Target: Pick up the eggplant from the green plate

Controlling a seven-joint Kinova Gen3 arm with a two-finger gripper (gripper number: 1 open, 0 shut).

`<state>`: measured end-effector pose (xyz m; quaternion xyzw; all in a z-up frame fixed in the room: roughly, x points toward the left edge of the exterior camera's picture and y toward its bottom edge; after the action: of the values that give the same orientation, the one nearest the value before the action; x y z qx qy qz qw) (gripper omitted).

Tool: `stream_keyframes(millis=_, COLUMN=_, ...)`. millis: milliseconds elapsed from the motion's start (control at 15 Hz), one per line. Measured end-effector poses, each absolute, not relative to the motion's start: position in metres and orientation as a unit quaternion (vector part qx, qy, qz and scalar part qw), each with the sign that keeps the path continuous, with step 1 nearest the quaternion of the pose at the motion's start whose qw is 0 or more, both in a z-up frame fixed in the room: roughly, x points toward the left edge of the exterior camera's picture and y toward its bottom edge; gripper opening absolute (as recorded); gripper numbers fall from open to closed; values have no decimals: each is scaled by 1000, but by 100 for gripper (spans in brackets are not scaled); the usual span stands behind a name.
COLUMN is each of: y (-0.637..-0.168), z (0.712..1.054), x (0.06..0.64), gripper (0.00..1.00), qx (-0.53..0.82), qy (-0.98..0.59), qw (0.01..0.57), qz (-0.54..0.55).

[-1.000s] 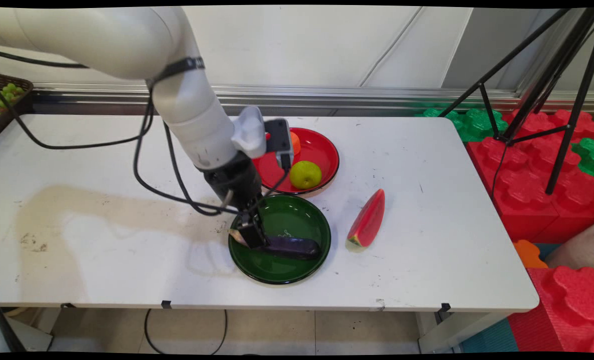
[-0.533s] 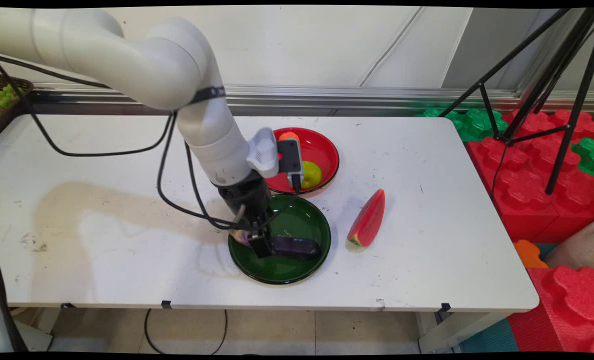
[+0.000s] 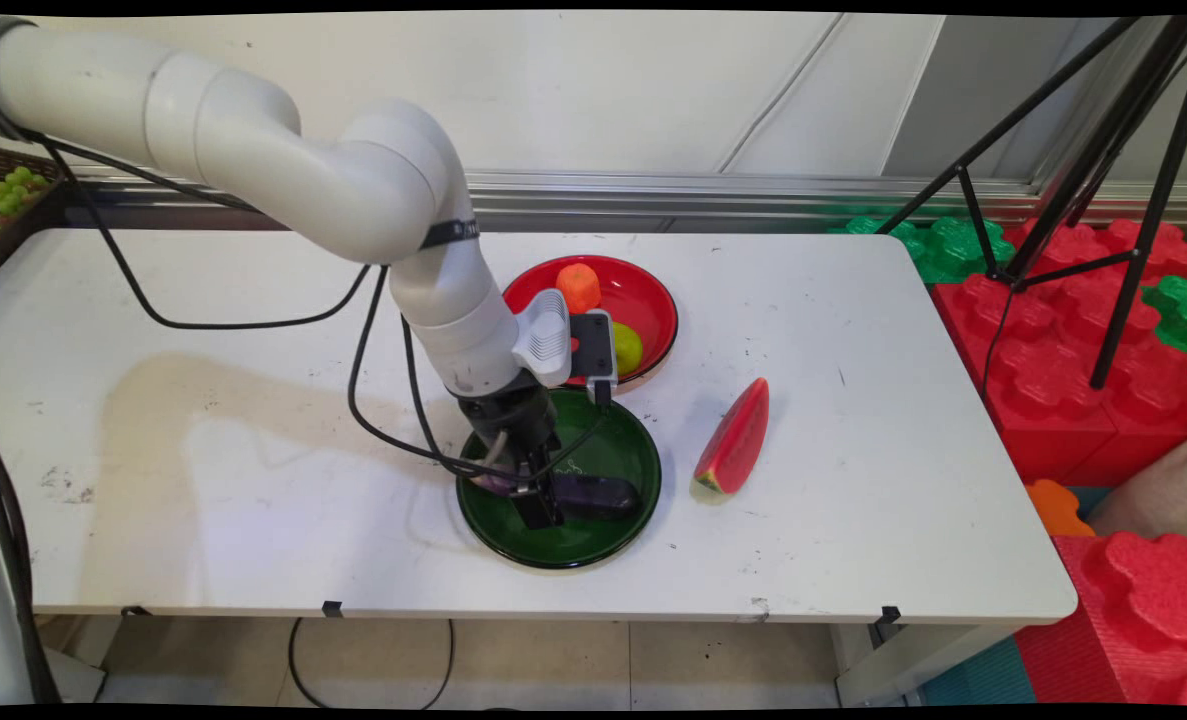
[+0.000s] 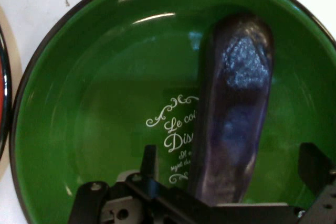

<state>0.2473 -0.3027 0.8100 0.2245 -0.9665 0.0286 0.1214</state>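
A dark purple eggplant (image 3: 598,493) lies in a green plate (image 3: 633,440) near the table's front middle. My gripper (image 3: 541,508) reaches down into the plate and straddles the eggplant's left part. In the hand view the eggplant (image 4: 236,108) runs up from between my fingers, over white lettering on the green plate (image 4: 79,103). My gripper (image 4: 232,155) is open, with one fingertip well clear of the eggplant on each side.
Just behind the green plate a red plate (image 3: 653,300) holds an orange fruit (image 3: 579,287) and a green apple (image 3: 627,346). A watermelon slice (image 3: 735,440) lies to the right. A fruit basket (image 3: 13,190) sits far left; a tripod (image 3: 1103,200) and foam blocks (image 3: 1083,330) stand right.
The arm has swung right and lower, carrying my gripper from the eggplant's stem end further along its body. The eggplant has stayed in the green plate.
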Motion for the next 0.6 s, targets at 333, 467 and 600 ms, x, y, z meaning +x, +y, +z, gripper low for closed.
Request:
stream_keyframes(millis=333, y=-305, z=799, x=244, gripper=100, qx=216, qy=-968, qw=128, qz=26)
stream_keyframes(millis=467, y=-306, z=797, x=243, gripper=0, qx=213, qy=-968, qw=132, qz=26)
stream_keyframes(millis=600, y=-305, z=797, x=241, gripper=0, qx=206, qy=-969, qw=137, qz=27)
